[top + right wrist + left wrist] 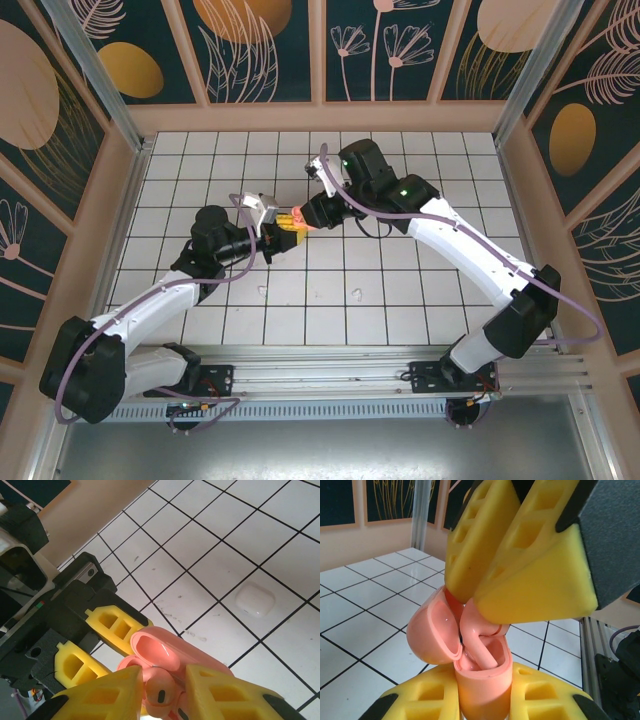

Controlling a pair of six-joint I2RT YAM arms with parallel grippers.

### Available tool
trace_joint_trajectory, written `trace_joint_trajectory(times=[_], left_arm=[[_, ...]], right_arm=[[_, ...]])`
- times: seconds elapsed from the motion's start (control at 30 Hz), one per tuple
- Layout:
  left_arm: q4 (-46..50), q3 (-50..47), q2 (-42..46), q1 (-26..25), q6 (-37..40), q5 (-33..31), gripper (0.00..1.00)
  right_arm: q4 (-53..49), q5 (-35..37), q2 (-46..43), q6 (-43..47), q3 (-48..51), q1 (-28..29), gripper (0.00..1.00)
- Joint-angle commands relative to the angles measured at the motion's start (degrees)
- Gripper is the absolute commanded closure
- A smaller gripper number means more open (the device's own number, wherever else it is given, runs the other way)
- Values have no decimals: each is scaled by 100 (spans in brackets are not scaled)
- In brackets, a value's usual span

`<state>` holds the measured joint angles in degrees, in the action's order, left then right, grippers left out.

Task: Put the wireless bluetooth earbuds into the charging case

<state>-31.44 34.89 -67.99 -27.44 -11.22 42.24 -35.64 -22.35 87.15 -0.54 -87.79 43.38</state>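
Observation:
My left gripper (482, 692) is shut on the body of a salmon-pink charging case (485, 680), held upright with its lid (432, 635) hinged open to the left. My right gripper (165, 690) comes down from above, closing on the head of a pink earbud (161, 692). The earbud's stem (480, 647) slants into the case's open well. A second pink bud (180, 713) shows beside it, partly hidden. In the top view the two grippers meet over the middle of the tiled floor, left gripper (280, 228) against right gripper (303, 217).
A white rounded closed case (255, 600) lies on the tiles beyond the grippers. Two small white pieces (262, 291) (357, 294) rest on the floor nearer the arm bases. Walls and a metal frame enclose the tiled area.

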Motion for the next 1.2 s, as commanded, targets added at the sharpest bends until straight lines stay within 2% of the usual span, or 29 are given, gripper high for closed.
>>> trace_joint_trajectory(times=[0.0, 0.67, 0.87, 1.17], left_arm=[[-203, 176, -50, -9, -54, 150, 100], [-231, 188, -127, -14, -85, 144, 100], [-239, 193, -136, -17, -82, 144, 100], [-402, 149, -118, -16, -127, 305, 100]], right_arm=[[-128, -6, 56, 215, -177, 90, 73], [-154, -311, 136, 872, -221, 206, 79], [-112, -569, 45, 1101, -208, 224, 78], [-258, -306, 11, 1649, -199, 224, 77]])
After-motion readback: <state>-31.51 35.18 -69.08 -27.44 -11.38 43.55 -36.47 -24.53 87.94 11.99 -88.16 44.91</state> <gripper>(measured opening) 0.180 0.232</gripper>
